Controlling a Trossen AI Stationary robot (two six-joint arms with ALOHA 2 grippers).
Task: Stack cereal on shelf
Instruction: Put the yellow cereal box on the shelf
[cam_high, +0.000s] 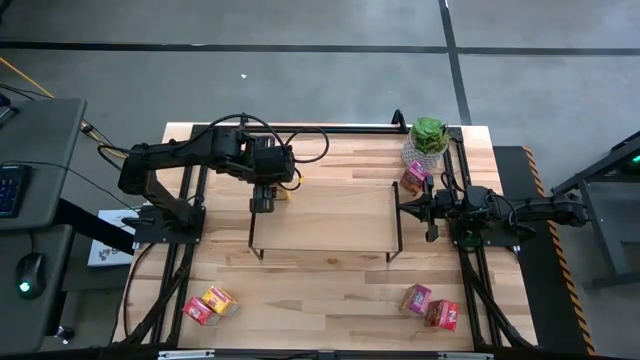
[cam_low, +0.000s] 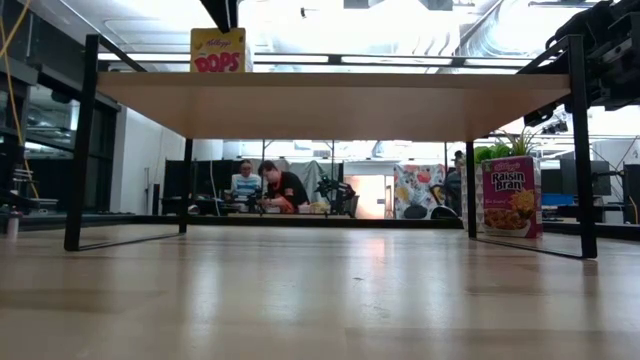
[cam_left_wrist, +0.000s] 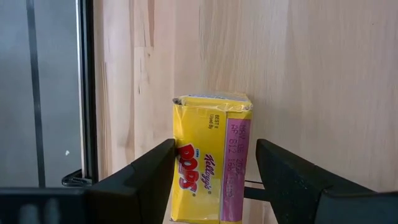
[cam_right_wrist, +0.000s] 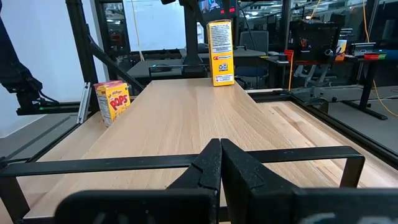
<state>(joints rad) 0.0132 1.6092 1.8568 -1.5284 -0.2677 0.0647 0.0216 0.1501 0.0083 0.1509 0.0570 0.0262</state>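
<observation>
A yellow cereal box (cam_left_wrist: 205, 168) stands upright on the shelf (cam_high: 320, 215) near its left end, and also shows in the low view (cam_low: 219, 50) and the right wrist view (cam_right_wrist: 221, 53). My left gripper (cam_left_wrist: 216, 144) is over it, open, with one finger on either side of the box. My right gripper (cam_right_wrist: 220, 144) waits shut and level at the shelf's right end (cam_high: 415, 207), touching nothing. My left gripper stands astride the yellow box, fingers pointing steeply down. Bare wood shows between one finger (cam_left_wrist: 280, 174) and the box's magenta side (cam_left_wrist: 239, 168). The other finger (cam_left_wrist: 155, 171) lies right against the edge of the printed face (cam_left_wrist: 180, 168); I cannot tell whether it touches.
A pink box (cam_high: 414, 178) stands by a potted plant (cam_high: 430, 135) at the far right, and shows in the low view (cam_low: 510, 195). A red box (cam_high: 197, 310) and a yellow box (cam_high: 218, 300) lie near left. A pink box (cam_high: 416, 298) and a red box (cam_high: 441, 314) lie near right.
</observation>
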